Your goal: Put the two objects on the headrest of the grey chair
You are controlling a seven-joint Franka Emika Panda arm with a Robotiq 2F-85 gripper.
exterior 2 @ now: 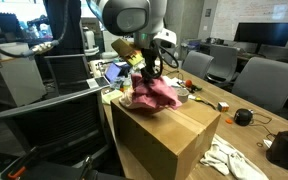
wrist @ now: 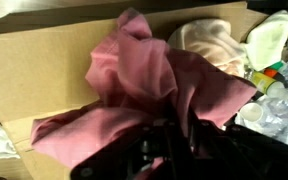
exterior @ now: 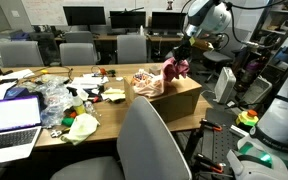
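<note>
A long wooden table (exterior: 19, 76) is filling the middle of an exterior view, with loose clutter lying across it and an open laptop (exterior: 9, 118) sitting at the lower left. A cardboard box (exterior: 179, 100) is standing at the table's right end. The patterned cloth (exterior: 146, 82) is lying bunched on the left part of its top. At the upper right, the gripper (exterior: 182, 58) is clamping shut on the pink cloth (exterior: 176, 68), which is hanging from it over the box. In the wrist view the same cloth (wrist: 134, 90) is spreading across the cardboard. The grey chair (exterior: 149, 140) is standing in the bottom centre foreground with its tall back bare, just beside the table's edge. Dark monitors (exterior: 84, 15) and smaller grey chairs (exterior: 79, 50) are lining the office along the top.
</note>
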